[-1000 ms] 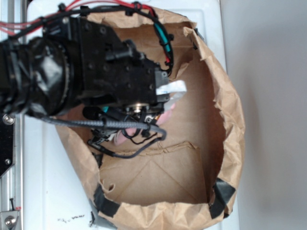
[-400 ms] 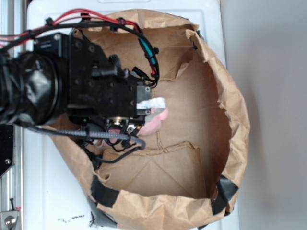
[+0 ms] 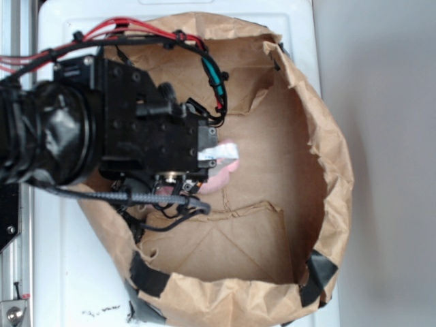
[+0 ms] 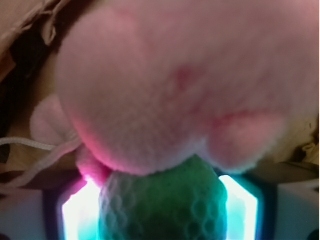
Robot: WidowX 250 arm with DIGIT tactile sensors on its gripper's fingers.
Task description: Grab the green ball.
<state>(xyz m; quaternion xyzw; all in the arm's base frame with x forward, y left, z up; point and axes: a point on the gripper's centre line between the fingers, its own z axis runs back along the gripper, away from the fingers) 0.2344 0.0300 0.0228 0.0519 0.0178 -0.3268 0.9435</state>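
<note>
In the wrist view the green ball [image 4: 162, 202], dimpled and round, sits between my gripper's [image 4: 160, 210] two glowing finger pads [image 4: 77, 212] and touches both. The pink plush [image 4: 175, 85] fills the view just beyond the ball and presses against its top. In the exterior view my black arm and wrist [image 3: 136, 136] reach into the brown paper bag [image 3: 330, 157] from the left. They hide the ball. Only a white finger tip [image 3: 218, 150] and a bit of the pink plush [image 3: 223, 178] show past the wrist.
The paper bag lies open on a white surface [image 3: 61, 272], with crumpled walls and black tape at its lower corners [image 3: 313, 276]. Red and black cables [image 3: 136, 30] run over the arm. A white cord [image 4: 30, 150] lies left of the plush.
The arm has moved left inside the bag compared with one second ago, then edged slightly right. The plush has shifted with it. The bag's right wall has bulged outward a little.
</note>
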